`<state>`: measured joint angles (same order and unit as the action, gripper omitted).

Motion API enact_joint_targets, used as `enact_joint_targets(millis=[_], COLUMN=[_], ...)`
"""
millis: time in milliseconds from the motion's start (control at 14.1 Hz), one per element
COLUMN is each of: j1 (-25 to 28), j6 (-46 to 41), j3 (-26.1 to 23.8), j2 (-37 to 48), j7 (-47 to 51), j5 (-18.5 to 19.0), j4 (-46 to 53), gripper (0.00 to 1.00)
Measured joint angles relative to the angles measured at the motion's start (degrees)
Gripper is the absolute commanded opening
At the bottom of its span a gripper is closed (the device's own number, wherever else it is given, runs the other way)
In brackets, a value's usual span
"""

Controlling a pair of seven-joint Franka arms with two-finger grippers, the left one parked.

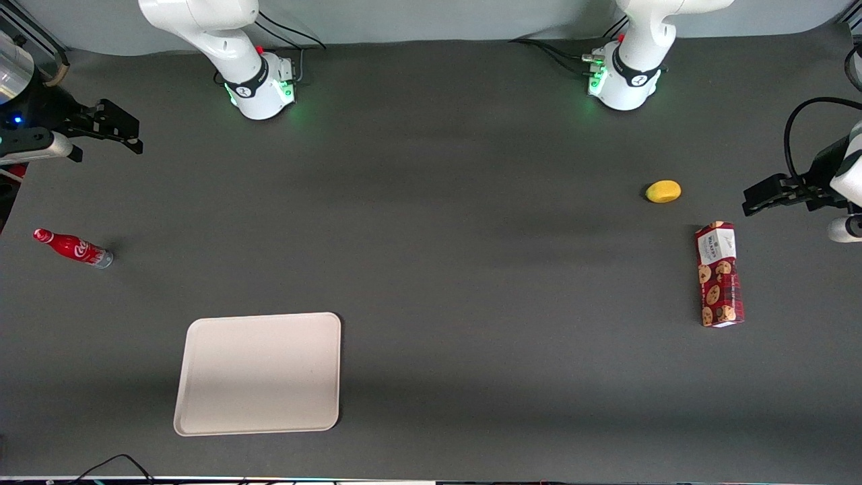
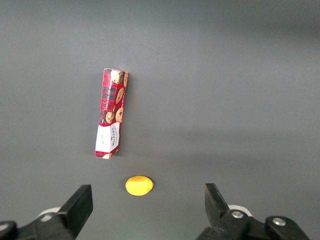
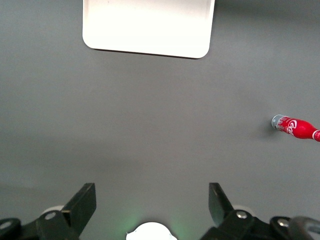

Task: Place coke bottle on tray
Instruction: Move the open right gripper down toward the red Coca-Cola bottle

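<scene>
You are at the very beginning of this task, and nothing of it is done as far as the pictures show. The coke bottle (image 1: 73, 247) lies on its side on the dark table (image 1: 471, 269), toward the working arm's end, with its red cap pointing to the table edge and its silvery base pointing to the middle. The tray (image 1: 259, 372) is flat on the table, nearer to the front camera than the bottle and well apart from it, and there is nothing on it. Your gripper (image 1: 114, 129) hangs above the table, farther from the front camera than the bottle and not touching anything; its jaws stand wide apart and hold nothing, which the right wrist view shows clearly, the two fingers (image 3: 82, 205) being spread with only the table and the rounded base of a white arm between them. In that same view you can see the bottle (image 3: 296, 127) off to one side and the tray (image 3: 149, 27) ahead, so the gripper is not lined up over the bottle. What is left is, I judge, everything: to bring the gripper over the bottle, take it across its slim body, carry it and set it on the tray. The cookie box (image 1: 719, 275) and the yellow lemon (image 1: 663, 191) lie toward the parked arm's end and should not disturb you.
</scene>
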<state>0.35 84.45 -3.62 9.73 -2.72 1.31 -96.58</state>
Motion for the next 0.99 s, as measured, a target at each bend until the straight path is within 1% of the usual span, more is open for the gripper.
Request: enact_joint_targets(millis=[283,424,566,636,707,848,990], j1=[-0.02,-0.07,-0.18,-0.22,-0.29,-0.49,-0.58], j6=[0.0,-0.04,-0.39,-0.43,-0.15,2.8,7.12], j3=[0.03,1.01,5.11,8.4,11.87,17.52,20.69], j2=[-0.01,-0.14,-0.61,-1.16,-1.94,-3.39,-4.15], j7=[0.23,-0.86,-8.57,-13.34,-18.34,-28.01,-33.92], j5=[-0.01,0.57,1.82,2.52,3.98,6.3,8.32], j4=[0.81,0.81,0.4,-0.08,-0.67,-2.48,-5.32], gripper=[1.0,1.0,1.0,1.0,1.0,1.0,1.0])
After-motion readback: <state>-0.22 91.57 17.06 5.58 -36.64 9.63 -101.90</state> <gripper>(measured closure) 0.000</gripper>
